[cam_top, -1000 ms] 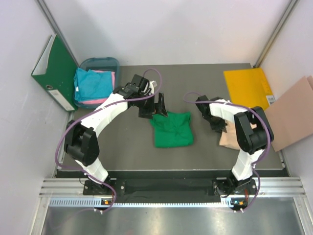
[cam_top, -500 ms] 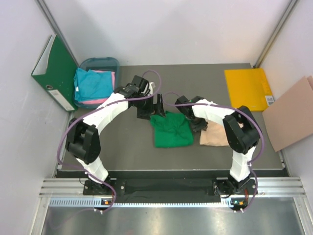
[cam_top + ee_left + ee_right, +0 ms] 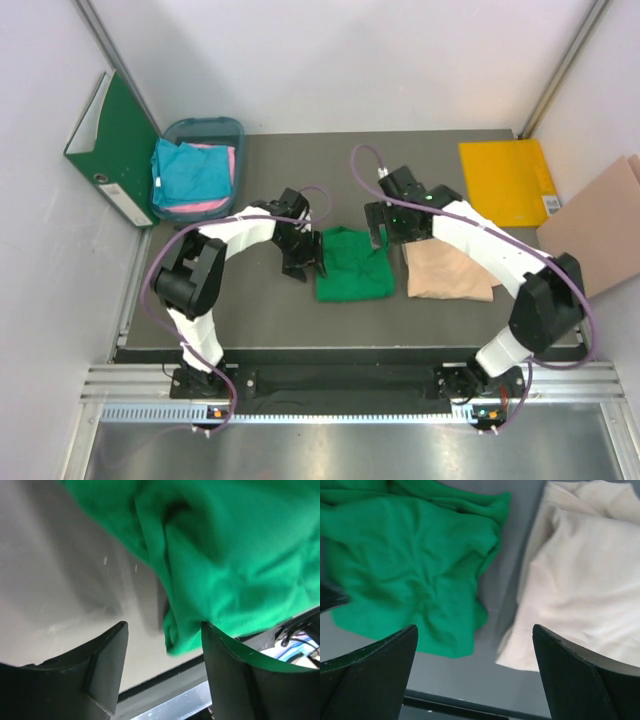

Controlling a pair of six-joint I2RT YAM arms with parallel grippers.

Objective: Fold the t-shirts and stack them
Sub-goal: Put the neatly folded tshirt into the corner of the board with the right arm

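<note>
The left claw point(image 3: 164, 630) is spread, holding nothing. It hangs low over the dark grey surface point(image 3: 250, 305) at the left edge of the bright green t-shirt point(image 3: 352, 265). In the left wrist view a rolled corner of that shirt's edge lies in the gap between the two fingers, nearer the right-hand one. Bare surface fills the rest of the gap. Whether the cloth touches that finger cannot be told.

The right claw point(image 3: 474, 630) is also spread wide and holds nothing. It hovers above the strip of bare surface that parts the green shirt from the beige-peach t-shirt point(image 3: 447, 270). In the right wrist view the green one is toward its left finger and the beige one toward its right. Both shirts lie flat and roughly folded, rumpled on top, side by side near the middle of the surface, close together but not touching.

Well apart, at the far left corner, a blue-grey tub point(image 3: 205, 125) holds the teal-blue t-shirt point(image 3: 185, 170) lying over the pink t-shirt point(image 3: 218, 203). A green ring binder point(image 3: 110, 150) leans against the left wall just beside the tub. A yellow folder point(image 3: 505, 180) lies flat at the far right, with a brown cardboard sheet point(image 3: 600, 235) beyond it.
</note>
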